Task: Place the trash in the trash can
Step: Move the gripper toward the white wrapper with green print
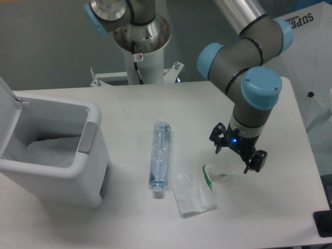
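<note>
A crushed clear bluish bottle (160,158) with a white cap lies lengthwise on the white table, cap toward the front edge. Right of it lies a crumpled translucent wrapper (199,187) with green print. My gripper (238,154) hangs open just above and to the right of the wrapper, its two black fingers spread, nothing between them. The trash can (54,153) stands at the left, lid up, white liner bag showing inside.
The robot's white pedestal (141,57) rises behind the table. A white sheet with black lettering (311,67) hangs at the right. A dark object (322,223) sits past the table's front right corner.
</note>
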Available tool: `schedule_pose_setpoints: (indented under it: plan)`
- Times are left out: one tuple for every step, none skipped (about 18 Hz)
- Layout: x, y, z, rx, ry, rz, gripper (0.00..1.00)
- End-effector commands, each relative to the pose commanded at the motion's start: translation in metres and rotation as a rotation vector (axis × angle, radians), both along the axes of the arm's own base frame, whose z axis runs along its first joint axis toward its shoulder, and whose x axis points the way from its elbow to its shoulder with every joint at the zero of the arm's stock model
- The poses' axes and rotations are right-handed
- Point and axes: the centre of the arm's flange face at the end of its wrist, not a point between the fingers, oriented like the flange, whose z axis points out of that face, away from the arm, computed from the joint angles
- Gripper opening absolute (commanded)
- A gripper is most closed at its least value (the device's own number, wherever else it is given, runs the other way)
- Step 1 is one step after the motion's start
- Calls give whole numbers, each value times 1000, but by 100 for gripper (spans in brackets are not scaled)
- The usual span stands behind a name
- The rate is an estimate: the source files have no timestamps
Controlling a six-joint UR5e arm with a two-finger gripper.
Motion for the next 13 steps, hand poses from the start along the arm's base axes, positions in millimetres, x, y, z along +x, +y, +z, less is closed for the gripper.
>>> schedule_pose_setpoints:
  plan:
    - [1, -1, -3, 8, 4, 2, 100]
    - [1, -4, -6, 6, 3, 7, 100]
    - [1, -4, -8, 5, 0, 9, 100]
    - [2, -4, -11, -3, -2, 2, 100]
    - [4, -5, -17, -10, -9, -5, 100]
    - [6, -5, -21, -14, -17, -8, 100]
    - [7, -4, -22, -17, -20, -12, 100]
    - [8, -4, -25, -18, -24, -18, 100]
    - [9, -2, -31, -24, -32, -28, 100]
    - [11, 0, -37, -32, -40, -33, 100]
    - [15, 5, -41, -40, -48, -41, 100]
    - [24, 10, -48, -51, -67, -48, 100]
    - [30, 13, -56, -60, -81, -49, 100]
